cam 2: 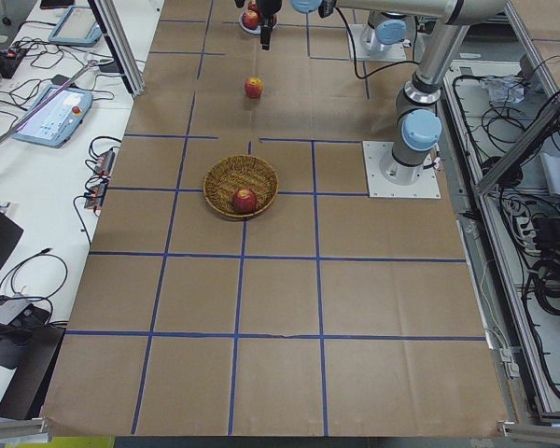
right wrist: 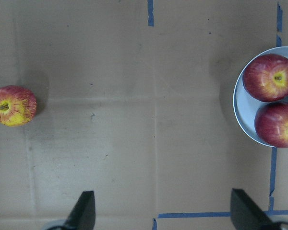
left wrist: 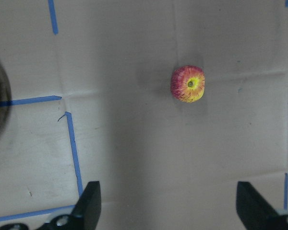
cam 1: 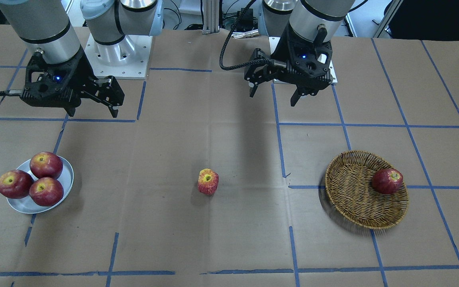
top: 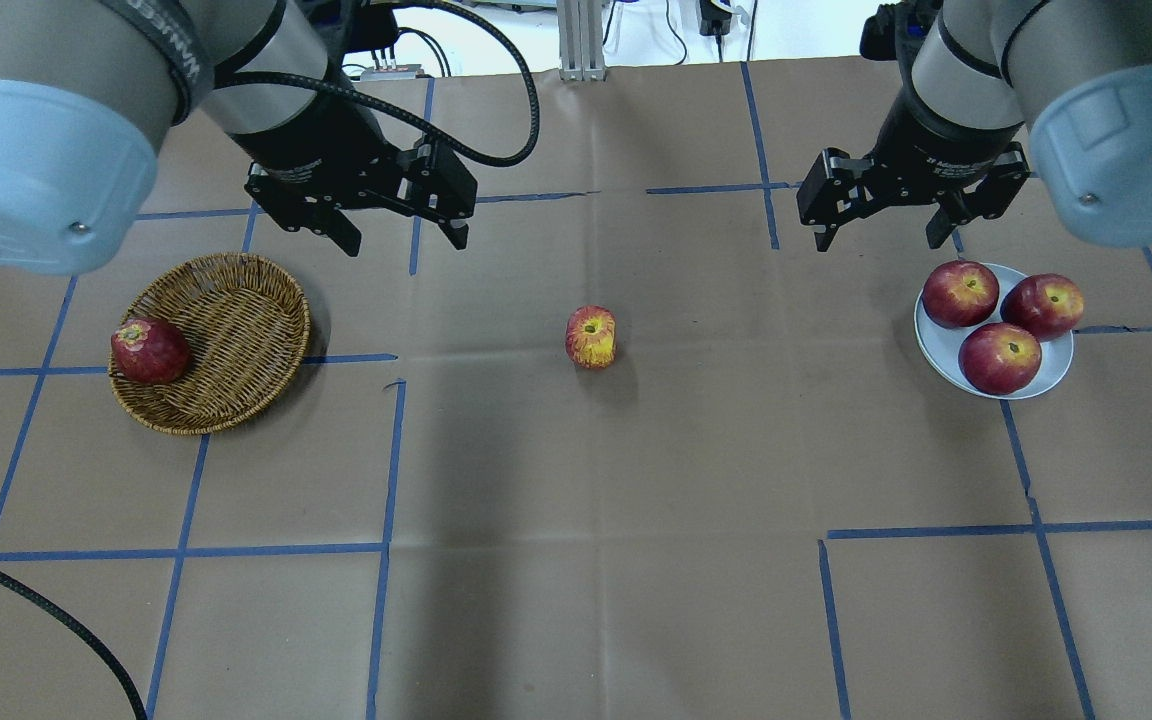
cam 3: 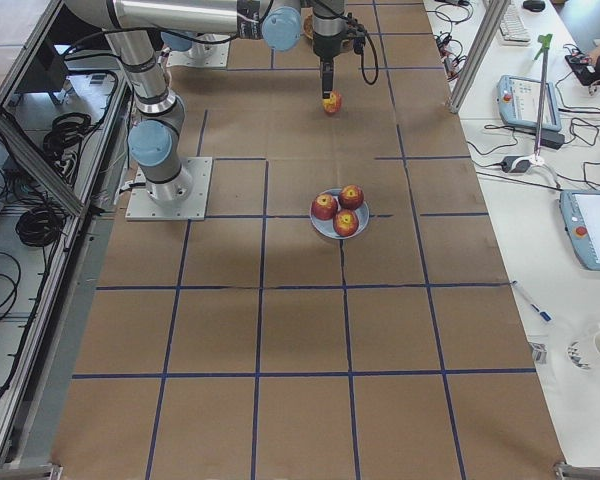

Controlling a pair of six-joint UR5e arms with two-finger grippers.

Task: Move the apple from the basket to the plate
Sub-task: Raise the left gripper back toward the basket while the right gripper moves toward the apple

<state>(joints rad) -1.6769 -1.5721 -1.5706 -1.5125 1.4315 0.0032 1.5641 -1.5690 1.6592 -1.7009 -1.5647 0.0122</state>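
Observation:
The streaked pinkish-red apple [cam 1: 208,181] with a yellow top stands on the brown paper at the table's middle, outside the basket; it also shows in the overhead view [top: 591,337] and both wrist views [left wrist: 187,84] [right wrist: 13,106]. The wicker basket [cam 1: 349,187] [top: 236,330] lies on my left side. The silvery plate [cam 1: 68,175] [top: 936,345] lies on my right side. My left gripper [cam 1: 273,97] [top: 406,243] is open and empty, above the table between basket and apple. My right gripper [cam 1: 93,113] [top: 878,240] is open and empty, just behind the plate.
A darker deep-red apple [cam 1: 387,181] [top: 149,350] rests inside the basket, near its rim. Three glossy dark-red apples [cam 1: 46,164] [top: 999,357] fill most of the plate. Blue tape lines cross the paper-covered table.

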